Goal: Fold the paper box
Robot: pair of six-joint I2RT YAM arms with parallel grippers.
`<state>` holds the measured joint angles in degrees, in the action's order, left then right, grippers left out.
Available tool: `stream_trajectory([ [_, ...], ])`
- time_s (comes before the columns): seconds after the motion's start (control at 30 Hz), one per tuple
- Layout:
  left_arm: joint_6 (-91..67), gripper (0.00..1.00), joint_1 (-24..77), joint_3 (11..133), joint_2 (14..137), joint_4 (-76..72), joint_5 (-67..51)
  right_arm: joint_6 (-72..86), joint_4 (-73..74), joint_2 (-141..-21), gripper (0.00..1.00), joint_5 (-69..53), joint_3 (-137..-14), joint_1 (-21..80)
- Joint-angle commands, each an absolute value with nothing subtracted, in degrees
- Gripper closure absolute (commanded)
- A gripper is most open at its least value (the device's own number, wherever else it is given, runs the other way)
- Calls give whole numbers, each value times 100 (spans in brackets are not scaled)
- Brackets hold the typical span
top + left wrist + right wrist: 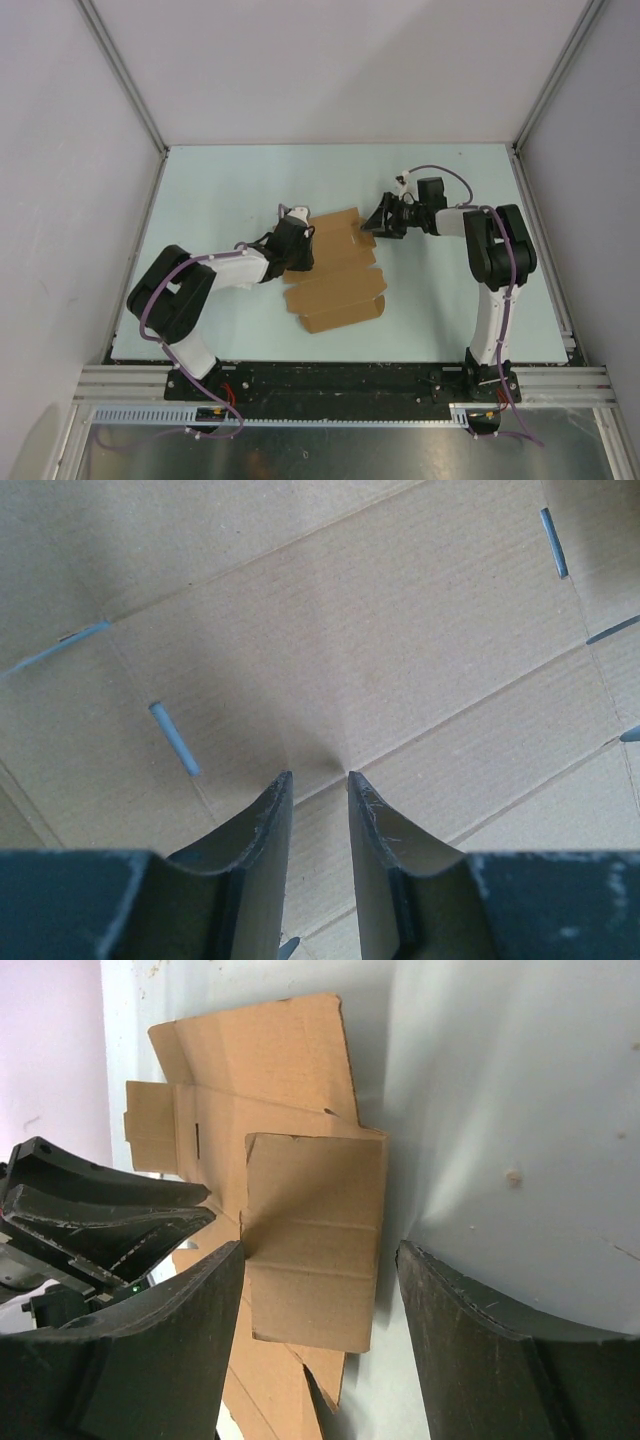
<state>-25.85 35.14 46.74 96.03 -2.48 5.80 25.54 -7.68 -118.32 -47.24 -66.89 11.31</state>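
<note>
Top view, near to far. Arm bases sit at 6 o'clock on the dark rail just off the pale table's near edge. The paper box [335, 295] is an unfolded brown many-flapped sheet, lying mid-table between the two arms.

The left gripper [303, 248] reaches in from 8 o'clock and sits on the sheet's 10 o'clock part. In the left wrist view its fingers [272, 815] are tip-down on the cardboard [400, 630] at a crease. The jaws are a narrow gap apart, with only flat board showing in the gap and slots around it.

The right gripper [370, 224] comes in from 3 o'clock, at the sheet's 1 o'clock edge. In the right wrist view the right gripper [320, 1250] has its jaws wide apart. A raised flap of the box [260, 1060] stands between the fingers [480, 1350], clear of both pads. The left gripper [100, 1220] shows at 9 o'clock of that view, on the sheet.
</note>
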Motion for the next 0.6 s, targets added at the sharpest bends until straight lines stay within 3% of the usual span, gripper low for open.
stream_trajectory([
  [0.0,-2522,66,3533,4860,9677,-369,492,2558,-439,-12217,30,-4684,-6618,1292],
  [0.57,-2531,67,3533,4825,9668,-369,439,2584,-387,-11734,30,-4737,-6618,1573],
])
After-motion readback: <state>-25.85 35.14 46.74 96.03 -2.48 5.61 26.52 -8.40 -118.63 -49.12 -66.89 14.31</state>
